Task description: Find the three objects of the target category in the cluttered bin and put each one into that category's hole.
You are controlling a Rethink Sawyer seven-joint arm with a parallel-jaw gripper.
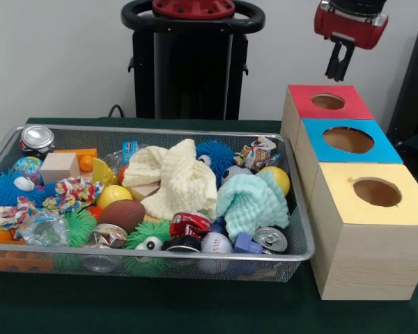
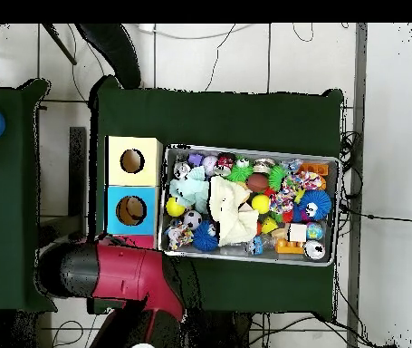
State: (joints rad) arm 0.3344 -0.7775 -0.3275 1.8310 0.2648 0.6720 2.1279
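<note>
The bin point(image 1: 160, 130) is a wide silver wire-mesh tray full of mixed items; it also shows in the overhead view point(image 2: 245, 150). In it lie a cream cloth point(image 1: 174, 174), a mint cloth point(image 1: 251, 202), drink cans point(image 1: 37, 139) point(image 1: 270, 239), a crushed red can point(image 1: 189, 224), a brown football point(image 1: 122, 214), a baseball point(image 1: 216, 243) and spiky balls point(image 1: 216, 154). My gripper point(image 1: 340, 68) hangs high above the red box's hole point(image 1: 327, 101), away from the bin, with nothing seen in it.
Three wooden boxes with round holes stand in a row beside the bin: red-topped point(image 1: 299, 94), blue-topped point(image 1: 313, 136), yellow-topped point(image 1: 404, 209). From overhead, my red arm point(image 2: 110, 272) covers most of the red box. The robot's pedestal point(image 1: 191, 62) stands behind the table.
</note>
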